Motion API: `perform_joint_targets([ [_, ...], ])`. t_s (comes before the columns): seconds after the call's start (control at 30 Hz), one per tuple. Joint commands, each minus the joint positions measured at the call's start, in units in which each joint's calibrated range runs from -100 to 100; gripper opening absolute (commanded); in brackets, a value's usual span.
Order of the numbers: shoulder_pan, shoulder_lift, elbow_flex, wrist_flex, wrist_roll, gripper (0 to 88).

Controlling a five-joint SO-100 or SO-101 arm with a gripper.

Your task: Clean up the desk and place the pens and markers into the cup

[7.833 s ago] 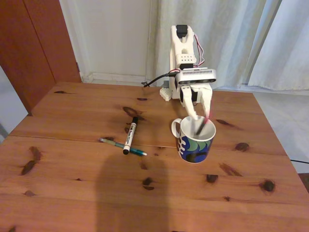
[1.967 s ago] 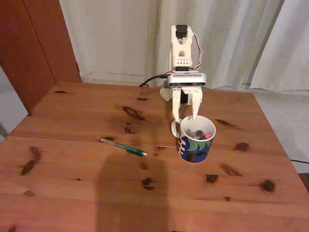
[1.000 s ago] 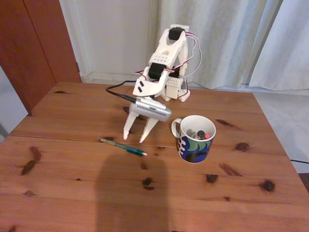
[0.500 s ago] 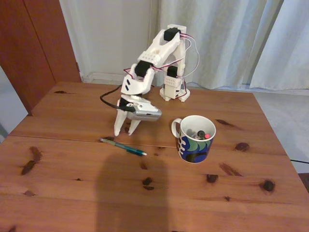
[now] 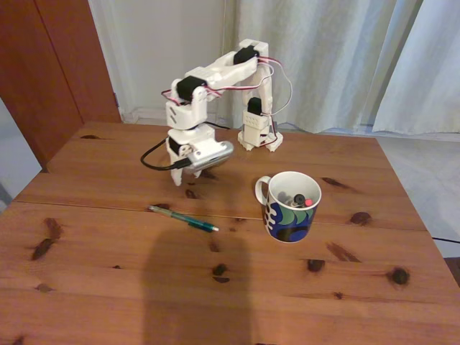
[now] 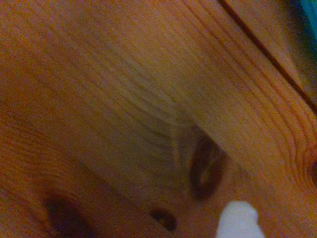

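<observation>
I've got the tool (image 5: 177, 172) low over the counter (image 5: 108, 287), can't tell if it's open; teal pen (image 5: 183, 218) lies nearby, left of the cup (image 5: 290, 207); light, stiff, rolls easily, so pinch mid-barrel

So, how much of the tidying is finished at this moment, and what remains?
Mostly done, it seems. In the fixed view the cup already holds two items: a dark tip and a red tip show inside. The teal pen lies alone on the desk, left of the cup. The gripper hangs just above the desk behind that pen, holding nothing visible; whether it is open is unclear. Left: grasp the pen and drop it in.
</observation>
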Motion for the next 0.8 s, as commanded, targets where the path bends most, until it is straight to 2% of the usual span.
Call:
perform_joint_targets([
  [0.0, 0.10, 3.98, -8.35, 0.67, 0.35, 18.7],
  [0.33, 1.23, 16.40, -23.50, 6.95, 0.41, 18.3],
  [0.77, 0.83, 21.36, -27.92, 4.71, -1.74, 18.1],
])
